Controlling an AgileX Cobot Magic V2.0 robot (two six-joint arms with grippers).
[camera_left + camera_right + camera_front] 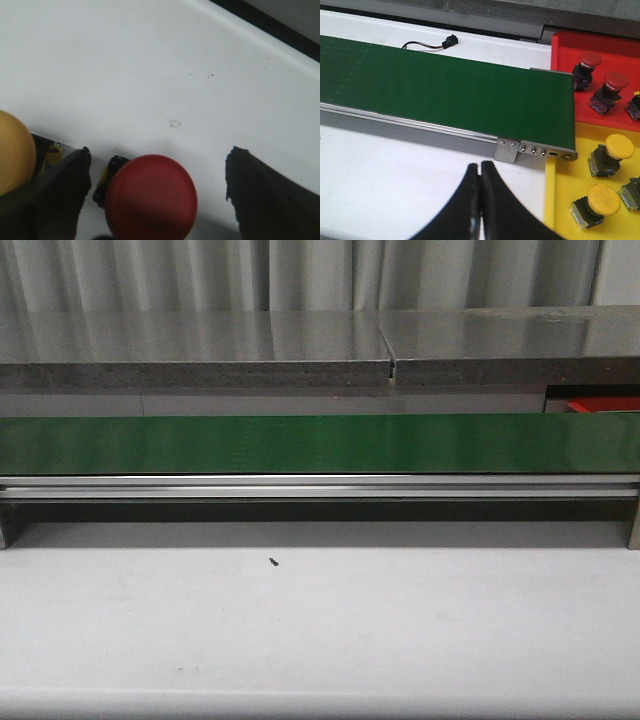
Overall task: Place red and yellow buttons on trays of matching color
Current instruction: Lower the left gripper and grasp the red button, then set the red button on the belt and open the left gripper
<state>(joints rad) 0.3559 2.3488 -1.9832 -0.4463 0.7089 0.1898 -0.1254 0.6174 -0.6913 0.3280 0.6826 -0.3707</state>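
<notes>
Left fingers (pixel 157 192) spread wide over the white desk (pixel 150 65), straddling a red button (pixel 151 197) that sits between them but nearer the one finger — not yet gripped. Just outside that finger, a yellow button (pixel 14 152), close enough to get knocked. Best to shift sideways first so the red cap sits midway, then drop low enough to catch the dark base under the cap, since the smooth dome looks likely to slip; close slowly, and watch the yellow neighbour. Right fingers (pixel 480 192) pressed together, holding nothing, hovering over the desk just in front of the green belt (pixel 445 95). Past the belt's end, the red tray (pixel 570 47) with red buttons already in it and the yellow tray (pixel 565 185) with yellow ones — so carry red to the red tray, set down upright in a free spot.
</notes>
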